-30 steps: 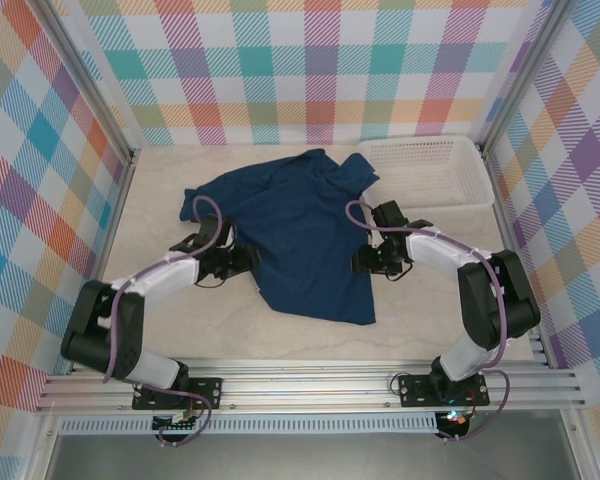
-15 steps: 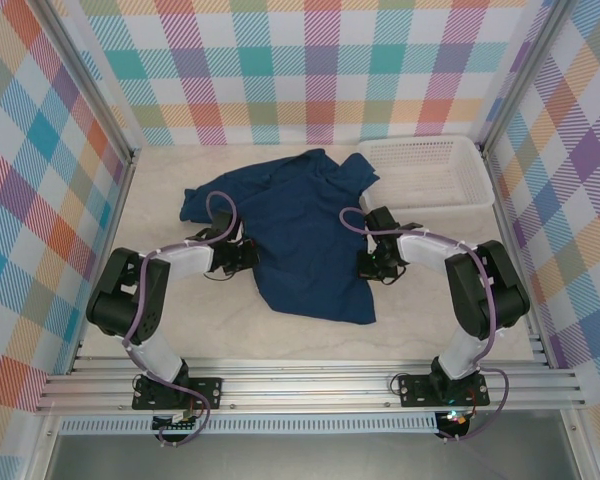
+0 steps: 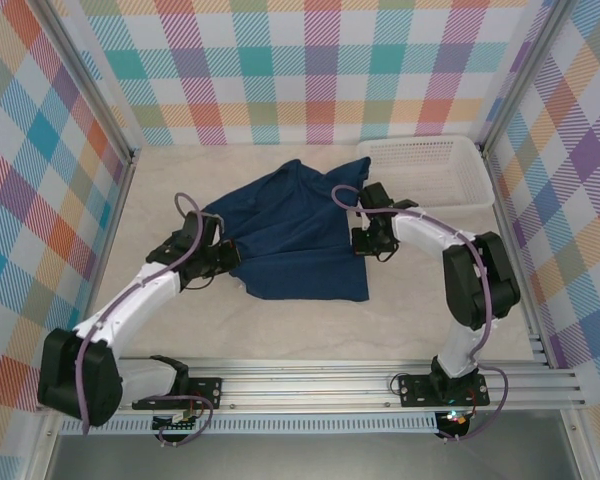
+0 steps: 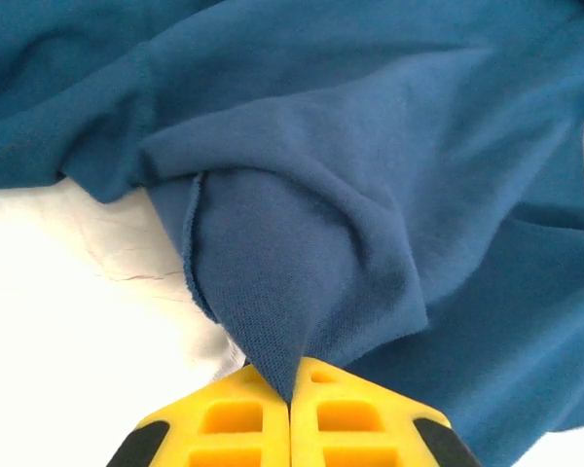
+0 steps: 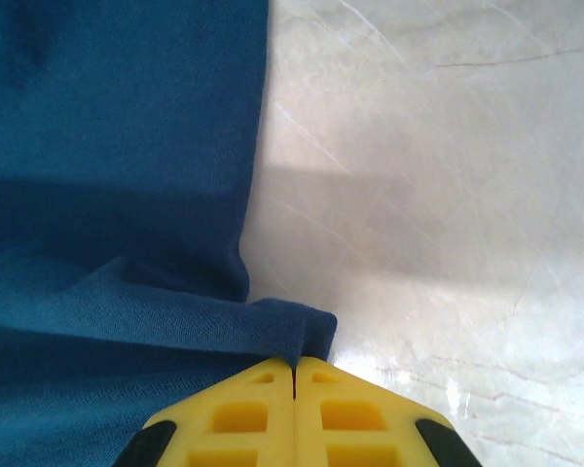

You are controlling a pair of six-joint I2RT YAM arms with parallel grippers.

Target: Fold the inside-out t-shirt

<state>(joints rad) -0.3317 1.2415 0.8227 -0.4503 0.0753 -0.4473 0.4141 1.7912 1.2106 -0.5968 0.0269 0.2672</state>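
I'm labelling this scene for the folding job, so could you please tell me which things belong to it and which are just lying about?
Belongs to the job: the t-shirt, pinched by the left gripper and the right gripper.
Just lying about: the white basket, at the far right of the table.

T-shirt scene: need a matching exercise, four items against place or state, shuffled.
Things:
1. left hand
2. right hand
3. t-shirt
4. white basket

Places or states:
a. far right corner of the table
b. shut on the cloth's right-side edge
c. lying mid-table between the two arms
d. shut on a bunched fold at the cloth's left side

Pairs: 1-d, 2-b, 3-c, 4-a
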